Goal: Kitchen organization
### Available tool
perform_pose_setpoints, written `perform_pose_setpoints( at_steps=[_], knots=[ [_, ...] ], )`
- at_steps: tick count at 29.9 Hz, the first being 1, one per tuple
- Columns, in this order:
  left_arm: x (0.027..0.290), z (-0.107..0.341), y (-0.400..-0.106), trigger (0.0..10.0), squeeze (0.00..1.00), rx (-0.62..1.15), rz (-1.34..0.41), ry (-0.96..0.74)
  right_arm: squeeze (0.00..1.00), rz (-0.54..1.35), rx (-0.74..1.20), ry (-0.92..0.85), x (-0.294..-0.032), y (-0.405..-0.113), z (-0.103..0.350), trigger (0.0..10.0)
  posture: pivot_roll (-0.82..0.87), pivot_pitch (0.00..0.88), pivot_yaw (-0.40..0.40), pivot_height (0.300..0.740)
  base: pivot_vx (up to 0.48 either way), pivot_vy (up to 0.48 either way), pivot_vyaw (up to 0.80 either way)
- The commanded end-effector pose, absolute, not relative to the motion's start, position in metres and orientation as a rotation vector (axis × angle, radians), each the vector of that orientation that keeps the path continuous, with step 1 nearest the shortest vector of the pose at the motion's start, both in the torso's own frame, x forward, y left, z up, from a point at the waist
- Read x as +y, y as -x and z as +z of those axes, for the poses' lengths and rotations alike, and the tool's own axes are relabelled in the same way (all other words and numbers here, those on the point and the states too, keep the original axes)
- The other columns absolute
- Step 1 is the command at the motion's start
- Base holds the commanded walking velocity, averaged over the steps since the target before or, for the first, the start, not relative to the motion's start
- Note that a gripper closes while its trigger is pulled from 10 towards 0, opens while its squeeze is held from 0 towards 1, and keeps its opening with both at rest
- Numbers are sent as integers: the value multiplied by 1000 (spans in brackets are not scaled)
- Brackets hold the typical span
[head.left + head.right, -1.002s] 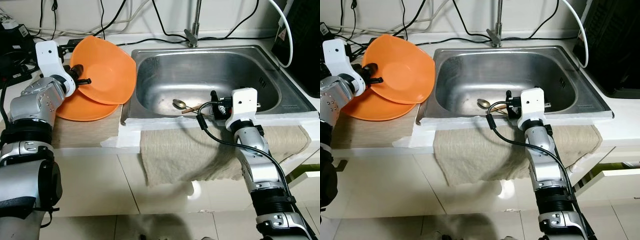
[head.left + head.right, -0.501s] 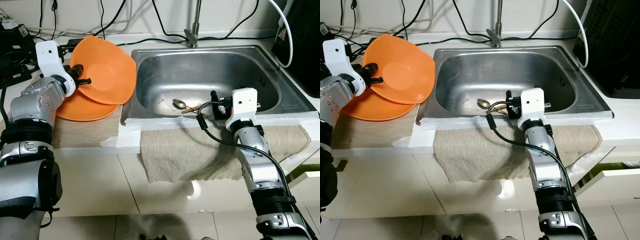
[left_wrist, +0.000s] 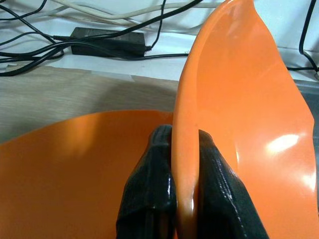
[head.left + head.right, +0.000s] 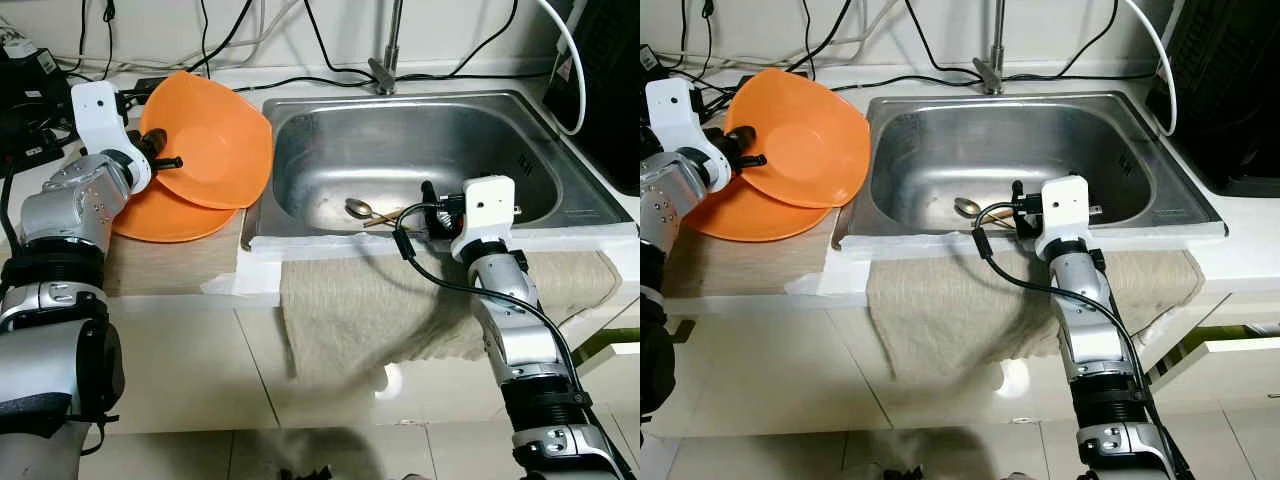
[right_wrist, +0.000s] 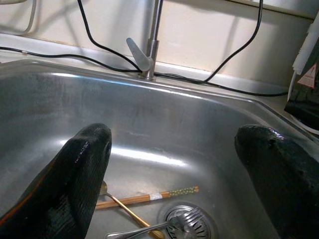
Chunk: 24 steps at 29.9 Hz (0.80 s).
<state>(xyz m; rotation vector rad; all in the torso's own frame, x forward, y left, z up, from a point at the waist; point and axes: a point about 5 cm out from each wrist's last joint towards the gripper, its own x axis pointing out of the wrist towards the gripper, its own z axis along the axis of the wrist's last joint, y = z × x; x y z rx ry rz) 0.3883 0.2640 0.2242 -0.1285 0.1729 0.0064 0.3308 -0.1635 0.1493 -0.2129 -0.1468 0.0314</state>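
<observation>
My left gripper [image 4: 165, 161] is shut on the rim of an orange bowl [image 4: 215, 135], held tilted above a second orange bowl [image 4: 170, 217] that lies on the wooden counter left of the sink. The wrist view shows both fingers [image 3: 154, 189] pinching that rim [image 3: 187, 149]. My right gripper [image 5: 174, 174] is open over the front edge of the steel sink [image 4: 520, 135]. In the sink basin lie a gold spoon [image 4: 358, 208], a pair of chopsticks [image 5: 149, 197] and a fork [image 5: 164, 226] near the drain.
A beige cloth [image 4: 380, 300] hangs over the sink's front edge. The tap [image 4: 385, 70] stands behind the basin. Black cables and a power adapter [image 3: 107, 36] run along the back of the counter. A dark appliance [image 4: 1230, 90] stands at the right.
Both arms and the bowls stay as they were. The lower edge of the hanging cloth has shifted slightly.
</observation>
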Motion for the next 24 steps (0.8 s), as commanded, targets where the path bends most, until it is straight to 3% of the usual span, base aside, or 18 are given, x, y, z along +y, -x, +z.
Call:
perform_pose_setpoints(
  at_steps=[1,24],
  knots=[
    [265,216,-388,0,0,229,27,95,0,35,-167,203,-164,-334,155,10000,-26,0,39,740,0,0,0],
    [265,216,-390,0,0,230,28,95,0,35,-165,204,-164,-337,155,10000,-27,0,40,740,0,0,0]
  ],
)
